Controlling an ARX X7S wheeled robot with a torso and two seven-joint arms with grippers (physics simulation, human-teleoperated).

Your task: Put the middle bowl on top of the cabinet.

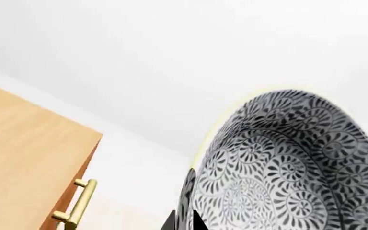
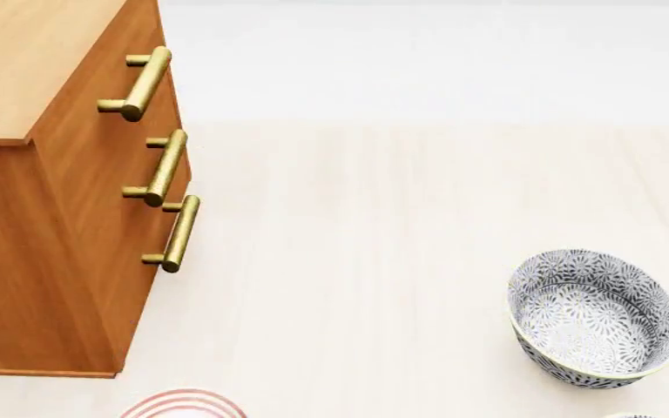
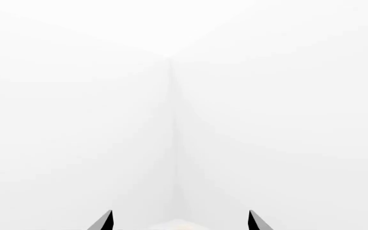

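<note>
Closest to the left wrist camera is the middle bowl [image 1: 286, 167], filling much of that view with its dense grey-black swirl pattern and a pale rim. A dark sliver at its lower edge looks like part of the left gripper [image 1: 185, 221]. The bowl appears to be held at its rim and lifted off the worktop, but how tightly the fingers meet on it cannot be read, so I cannot tell their state for certain. Beyond the bowl, in the same view, the cabinet [image 1: 24, 148] shows its flat orange-brown top and one brass handle [image 1: 78, 203], with the bowl off to the side of the cabinet's front, not yet over its top.

In the head view neither arm appears. The cabinet [image 2: 67, 235] stands on the pale worktop [image 2: 358, 261] with three handles on its front. Another patterned bowl [image 2: 594, 318] sits well apart from it, and a red-ringed plate [image 2: 184, 406] peeks in at the lower edge.

The right gripper [image 3: 180, 221] shows two dark fingers [image 3: 102, 221] spread wide with nothing between them, pointing at blank white.

The bowl is probably rigid, fairly heavy ceramic, glazed and slippery, and would chip if dropped. A pinch across the rim wall is the natural hold, and it should be set down level on the cabinet's top.
</note>
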